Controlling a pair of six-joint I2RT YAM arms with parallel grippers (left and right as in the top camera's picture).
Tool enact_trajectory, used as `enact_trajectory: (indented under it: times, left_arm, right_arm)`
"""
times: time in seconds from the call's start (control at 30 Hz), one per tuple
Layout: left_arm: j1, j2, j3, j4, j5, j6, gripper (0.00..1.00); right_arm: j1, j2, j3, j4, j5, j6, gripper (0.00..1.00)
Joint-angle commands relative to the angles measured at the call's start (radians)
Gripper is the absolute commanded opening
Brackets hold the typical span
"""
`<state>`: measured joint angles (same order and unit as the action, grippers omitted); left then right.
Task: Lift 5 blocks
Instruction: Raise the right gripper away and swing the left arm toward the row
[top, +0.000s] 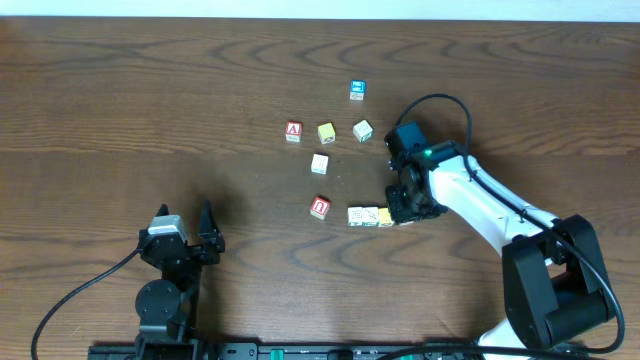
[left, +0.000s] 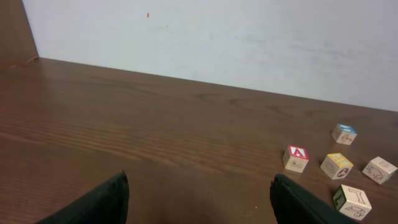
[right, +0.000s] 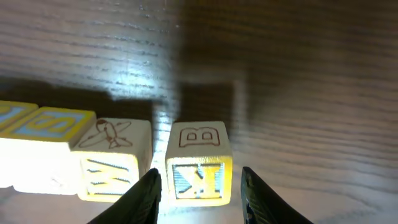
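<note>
Right of centre, right end effector (right: 199, 186) straddles yellow block (right: 199, 163), seemingly loose; cream block (right: 115, 158) beside; left end effector (left: 199, 205) wide, empty.

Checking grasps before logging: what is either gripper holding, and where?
Nothing. The right gripper straddles the yellow B block on the table, gaps showing both sides; the left gripper is open, empty.

The left arm (top: 160, 295) sits folded at the near edge, its left gripper (left: 199, 205) held level with fingers (left: 106, 202) spread wide. The right arm (top: 490, 205) stretches forward and leftward, wrist bent down, right gripper (right: 200, 196) fingers (right: 144, 196) parted partway
</note>
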<state>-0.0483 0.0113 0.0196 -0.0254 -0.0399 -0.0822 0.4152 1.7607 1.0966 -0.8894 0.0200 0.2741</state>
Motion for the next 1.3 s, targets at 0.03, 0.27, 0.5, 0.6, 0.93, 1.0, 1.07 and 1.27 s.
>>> enact_trajectory:
  times: [0.03,0.27,0.5,0.6,0.93,1.0,1.07,1.27]
  left_arm:
    - [0.004,0.0,-0.016,-0.044,-0.024,-0.008,0.73]
    - [0.004,0.0,-0.016,-0.044,-0.024,-0.008,0.73]
    - [0.004,0.0,-0.016,-0.04,-0.016,-0.013,0.73]
    - [0.004,0.0,-0.016,-0.033,0.029,-0.027,0.73]
    - [0.003,0.193,0.078,0.088,0.278,-0.059,0.73]
    - [0.003,0.317,0.128,0.09,0.28,-0.077,0.73]
    - [-0.002,0.474,0.203,0.091,0.306,-0.101,0.73]
    - [-0.118,0.988,0.509,0.032,0.336,-0.099,0.73]
  right_arm:
    - [-0.011,0.008,0.102,-0.054,0.017,-0.023,0.4]
    - [-0.013,0.008,0.316,-0.226,0.019,-0.055,0.4]
    - [-0.086,0.003,0.487,-0.241,0.031,-0.094,0.46]
    - [-0.134,0.002,0.497,-0.259,0.026,-0.116,0.42]
    - [-0.312,0.002,0.494,-0.303,-0.116,-0.196,0.23]
    - [-0.341,0.002,0.494,-0.303,-0.147,-0.202,0.24]
    - [-0.36,0.002,0.494,-0.308,-0.157,-0.202,0.23]
    - [-0.368,0.002,0.492,-0.374,-0.16,-0.223,0.19]
